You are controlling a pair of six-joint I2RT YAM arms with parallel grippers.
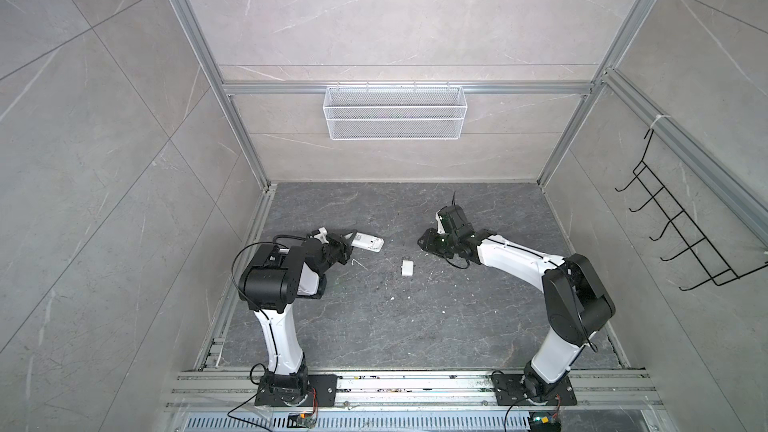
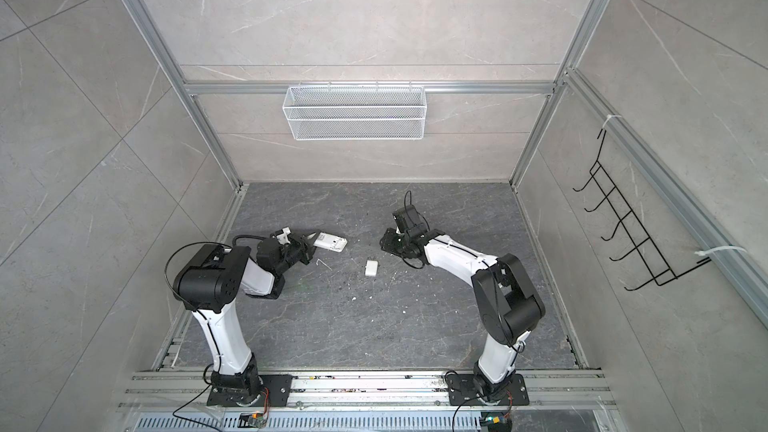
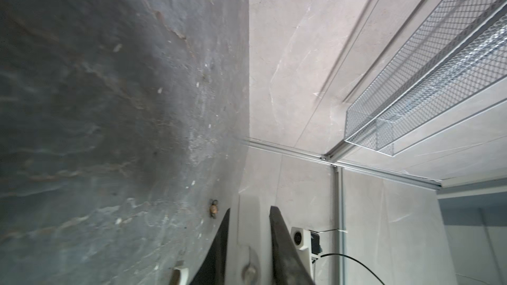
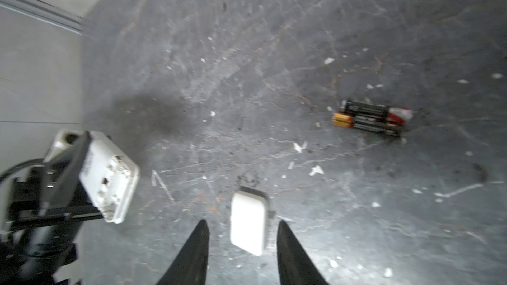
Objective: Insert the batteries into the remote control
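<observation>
Left jaws clamp the white remote control (image 4: 109,176), its battery bay apparently uncovered. Right jaws stand apart, empty; beyond them 2 dark batteries (image 4: 370,117) lie side by side.

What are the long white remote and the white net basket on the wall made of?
The long white rectangular remote control looks like smooth hard plastic: moulded ribs and clips show in its open end. The white mesh basket on the back wall seems to be coated metal wire: a thin see-through lattice with a stiff rim.
</observation>
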